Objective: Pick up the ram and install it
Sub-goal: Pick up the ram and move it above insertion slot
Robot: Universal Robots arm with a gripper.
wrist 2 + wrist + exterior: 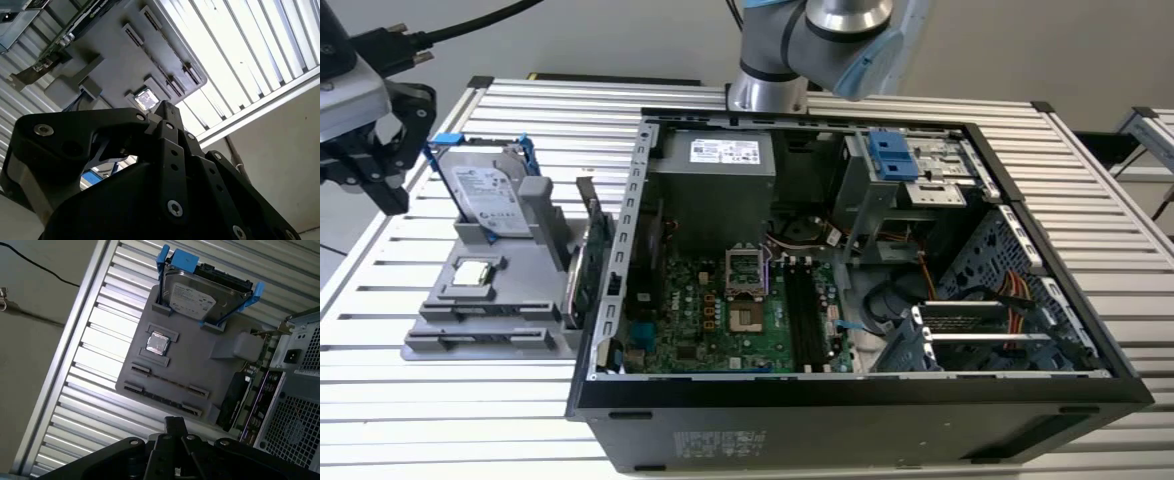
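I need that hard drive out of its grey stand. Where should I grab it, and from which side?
Probably by its upper end, from above: the hard drive stands on end in the grey stand, so its lower end is seated and the top is free. Pinch its flat faces, between the blue clips.

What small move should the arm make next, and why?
Probably shift the gripper over the holder, toward the thin strip that looks like the ram. The gripper hangs beside the hard drive, on the exterior view's left, not yet above that strip.
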